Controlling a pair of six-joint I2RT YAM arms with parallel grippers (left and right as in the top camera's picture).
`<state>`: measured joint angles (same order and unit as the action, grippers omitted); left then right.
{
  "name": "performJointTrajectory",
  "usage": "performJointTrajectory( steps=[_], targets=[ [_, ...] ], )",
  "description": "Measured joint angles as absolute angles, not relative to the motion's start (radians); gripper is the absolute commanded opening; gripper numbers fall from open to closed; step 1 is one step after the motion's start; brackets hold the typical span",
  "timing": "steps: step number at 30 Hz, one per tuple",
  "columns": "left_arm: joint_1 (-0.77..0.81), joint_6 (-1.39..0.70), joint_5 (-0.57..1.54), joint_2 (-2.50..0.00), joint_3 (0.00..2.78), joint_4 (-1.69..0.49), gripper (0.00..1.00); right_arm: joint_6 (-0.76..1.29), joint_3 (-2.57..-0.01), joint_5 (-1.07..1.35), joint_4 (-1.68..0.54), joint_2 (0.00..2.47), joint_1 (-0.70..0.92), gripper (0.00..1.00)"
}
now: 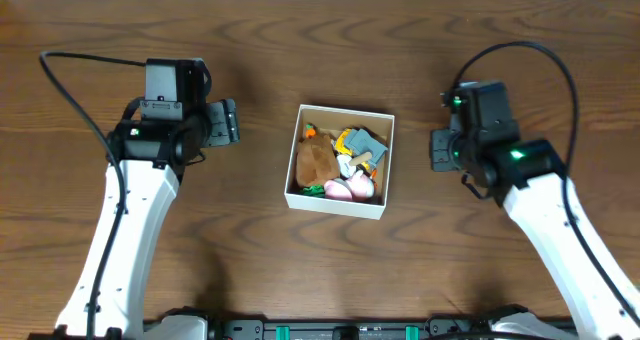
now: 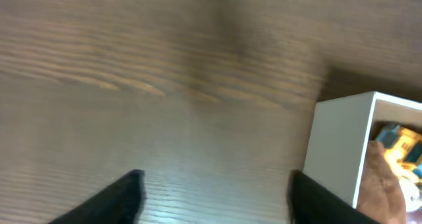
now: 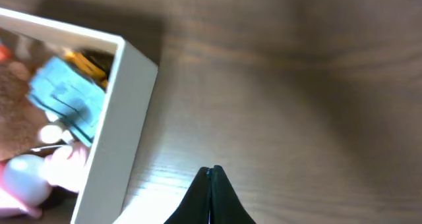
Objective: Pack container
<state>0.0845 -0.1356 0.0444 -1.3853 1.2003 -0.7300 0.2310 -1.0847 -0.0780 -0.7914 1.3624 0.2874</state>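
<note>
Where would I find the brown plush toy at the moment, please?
In the overhead view, the brown plush toy lies in the left half of the box, beside a pink toy.

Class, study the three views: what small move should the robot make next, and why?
Probably draw both arms back to rest. The toys sit inside the container, no loose toy shows on the table, and the left gripper, jaws open, and right gripper, jaws shut, hold nothing, both apart from it.

White left arm (image 1: 125, 230), right arm (image 1: 566, 238); black cables (image 1: 95, 59); black left end effector (image 2: 216, 184), right end effector (image 3: 211, 188)
</note>
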Motion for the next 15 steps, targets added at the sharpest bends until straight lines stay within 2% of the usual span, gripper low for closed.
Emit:
performJointTrajectory(
  steps=[1,2,3,4,15],
  targets=[
    [0.086,-0.136,0.054,-1.402,1.2,-0.733,0.24,0.25,-1.085,-0.08,-0.794,1.387,0.288,0.01],
    [0.087,-0.134,0.061,-1.417,1.2,-0.737,0.19,0.272,-1.084,-0.082,-0.796,1.414,0.288,0.01],
    [0.088,-0.135,0.069,-1.436,1.2,-0.74,0.09,0.289,-1.084,-0.085,-0.796,1.438,0.287,0.01],
    [0.088,-0.136,0.076,-1.462,1.2,-0.744,0.06,0.308,-1.084,-0.086,-0.796,1.463,0.287,0.01],
    [0.101,-0.134,0.241,-1.716,1.2,-0.754,0.06,0.36,-1.084,-0.068,-0.765,1.582,0.287,0.01]
  ],
)
